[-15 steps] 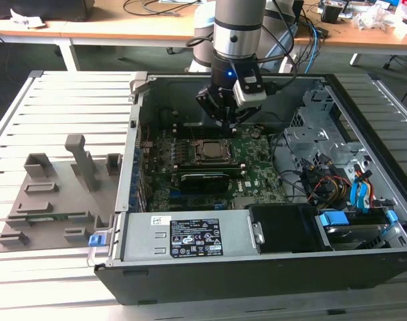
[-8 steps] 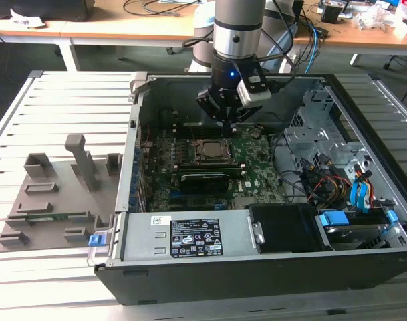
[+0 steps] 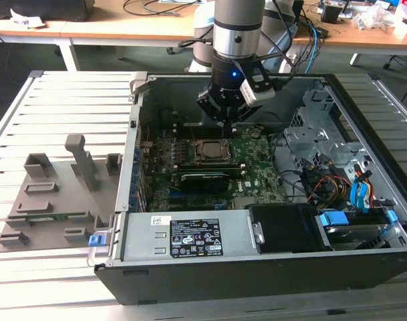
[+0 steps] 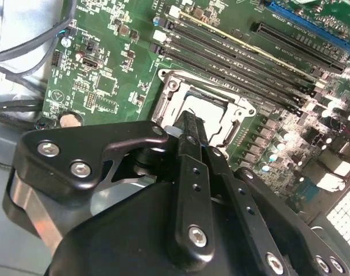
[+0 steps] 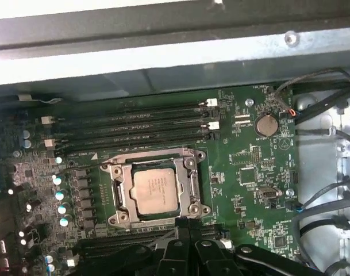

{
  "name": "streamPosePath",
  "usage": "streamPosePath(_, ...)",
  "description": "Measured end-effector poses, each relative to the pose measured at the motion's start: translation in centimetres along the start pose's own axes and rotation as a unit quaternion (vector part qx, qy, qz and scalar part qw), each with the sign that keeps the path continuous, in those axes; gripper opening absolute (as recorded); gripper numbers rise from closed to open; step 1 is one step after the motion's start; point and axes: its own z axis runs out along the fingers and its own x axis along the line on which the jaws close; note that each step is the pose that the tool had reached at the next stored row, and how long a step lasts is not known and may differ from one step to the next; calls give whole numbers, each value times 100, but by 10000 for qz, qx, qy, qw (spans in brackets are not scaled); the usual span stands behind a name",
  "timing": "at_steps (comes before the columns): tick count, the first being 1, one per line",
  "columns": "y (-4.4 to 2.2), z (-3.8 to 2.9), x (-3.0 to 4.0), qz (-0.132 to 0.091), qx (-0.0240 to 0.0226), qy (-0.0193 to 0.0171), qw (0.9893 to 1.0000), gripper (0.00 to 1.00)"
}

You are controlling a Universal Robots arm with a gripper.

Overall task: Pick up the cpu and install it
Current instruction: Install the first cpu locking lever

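**CPU already sitting in the socket**

The cpu [image 5: 156,191] lies flat inside the socket [image 5: 118,198] on the motherboard [image 5: 243,172], frame open around it. The gripper [image 5: 185,230] hovers just above the socket's edge, fingers [image 4: 189,135] pressed together and holding nothing. My take: check the chip sits level and square in its recess — no corner riding up — and keep those fingers off the socket frame.

the computer case [image 3: 256,267] lies open on the slatted table [image 3: 56,93], toward the exterior view's right edge; the holder blocks [image 3: 56,194] sit at its left. the motherboard [image 3: 210,167] lies in the case, the cpu [image 5: 156,192] in its socket [image 5: 157,187], the gripper [image 3: 228,119] just above.
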Motion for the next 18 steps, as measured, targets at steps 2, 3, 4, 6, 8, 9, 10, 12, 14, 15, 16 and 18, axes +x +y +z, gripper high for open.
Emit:
streamPosePath(2,0,1,0,-67,-279,27,9996,11)
streamPosePath(3,1,1,0,-176,-283,23,9994,11)
streamPosePath(4,0,1,0,-248,-285,21,9993,11)
streamPosePath(6,0,1,0,-444,-291,14,9986,11)
streamPosePath(8,0,1,0,-670,-298,6,9973,11)
streamPosePath(9,0,1,0,-739,-300,3,9968,11)
streamPosePath(10,0,1,0,-807,-302,1,9963,11)
streamPosePath(12,1,1,-5,-836,-288,64,9961,11)
streamPosePath(14,2,0,-6,-844,-285,120,9960,11)
streamPosePath(15,2,1,-6,-847,-285,120,9959,11)
streamPosePath(16,2,1,-6,-849,-285,120,9959,11)
streamPosePath(18,2,1,-6,-849,-285,120,9959,11)
